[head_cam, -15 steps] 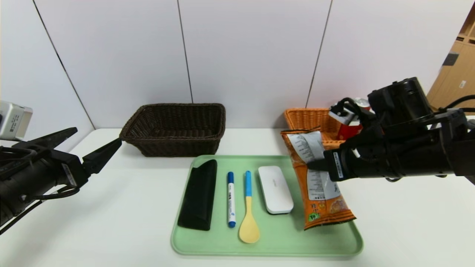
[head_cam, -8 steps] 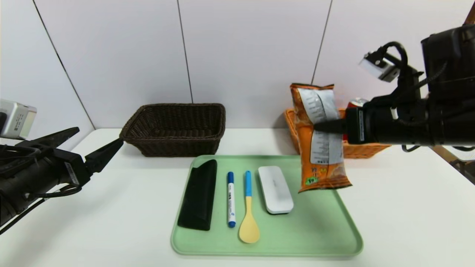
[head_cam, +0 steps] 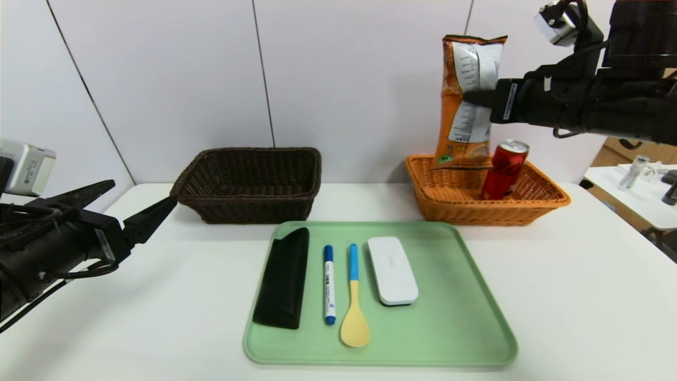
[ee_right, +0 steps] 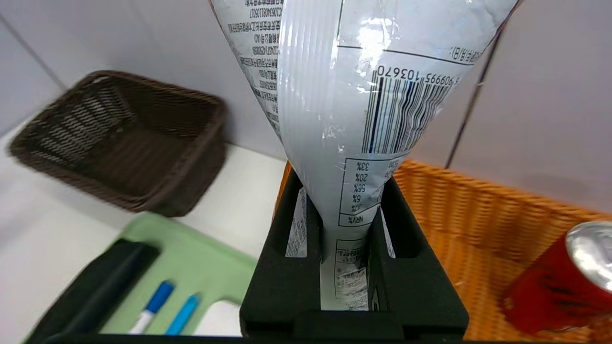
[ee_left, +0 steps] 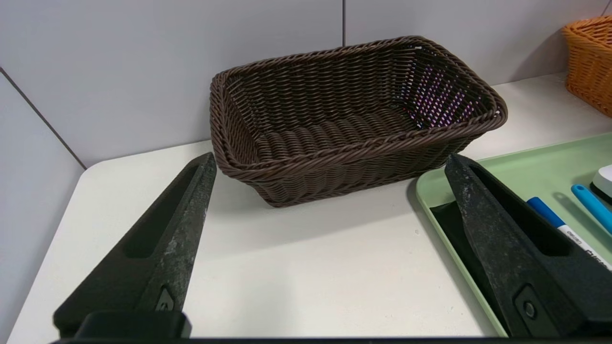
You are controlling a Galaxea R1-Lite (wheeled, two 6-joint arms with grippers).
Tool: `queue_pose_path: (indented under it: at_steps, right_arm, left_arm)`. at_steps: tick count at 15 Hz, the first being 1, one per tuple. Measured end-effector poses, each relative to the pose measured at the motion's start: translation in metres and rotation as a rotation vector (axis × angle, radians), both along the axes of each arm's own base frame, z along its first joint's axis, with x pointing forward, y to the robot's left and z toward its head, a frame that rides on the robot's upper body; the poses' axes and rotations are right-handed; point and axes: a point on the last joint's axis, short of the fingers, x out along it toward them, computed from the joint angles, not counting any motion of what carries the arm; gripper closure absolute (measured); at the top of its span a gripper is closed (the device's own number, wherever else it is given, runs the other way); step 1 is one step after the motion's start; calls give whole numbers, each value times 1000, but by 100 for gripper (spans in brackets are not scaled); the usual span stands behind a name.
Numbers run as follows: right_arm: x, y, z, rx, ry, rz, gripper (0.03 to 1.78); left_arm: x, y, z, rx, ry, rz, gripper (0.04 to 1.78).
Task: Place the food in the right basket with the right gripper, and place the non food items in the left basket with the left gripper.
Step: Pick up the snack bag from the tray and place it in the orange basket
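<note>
My right gripper is shut on the orange snack bag and holds it upright, high above the left end of the orange basket. The wrist view shows the bag's silvery back pinched between the jaws. The red soda can leans inside the orange basket. The long black case, blue-capped marker, blue-handled yellow spoon and white oblong case lie on the green tray. My left gripper is open and empty, near the dark brown basket.
The white table ends at a grey panelled wall behind the baskets. Another white table with small objects stands at the far right.
My right gripper has lifted the snack bag off the tray, up and to the right, to above the orange basket. The soda can has come into full view. The left arm has stayed still.
</note>
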Motion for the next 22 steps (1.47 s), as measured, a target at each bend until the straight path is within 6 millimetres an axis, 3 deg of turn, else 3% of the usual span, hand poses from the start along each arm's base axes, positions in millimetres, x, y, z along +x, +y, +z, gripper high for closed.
queue_pose_path:
  at_steps: [3, 10, 17, 22]
  right_arm:
    - [26, -6, -13, -13, -8, -45, 152]
    - [79, -18, -64, -45, 26, -118, 152]
    - [103, -21, -104, -76, 93, -156, 152]
    - [108, -21, -111, -77, 86, -176, 88]
  left_arm:
    - [2, 0, 0, 0, 2, 0, 13]
    - [5, 0, -1, 0, 12, 0, 13]
    - [6, 0, -2, -1, 16, 0, 13]
    - [5, 0, -2, -1, 17, 0, 13]
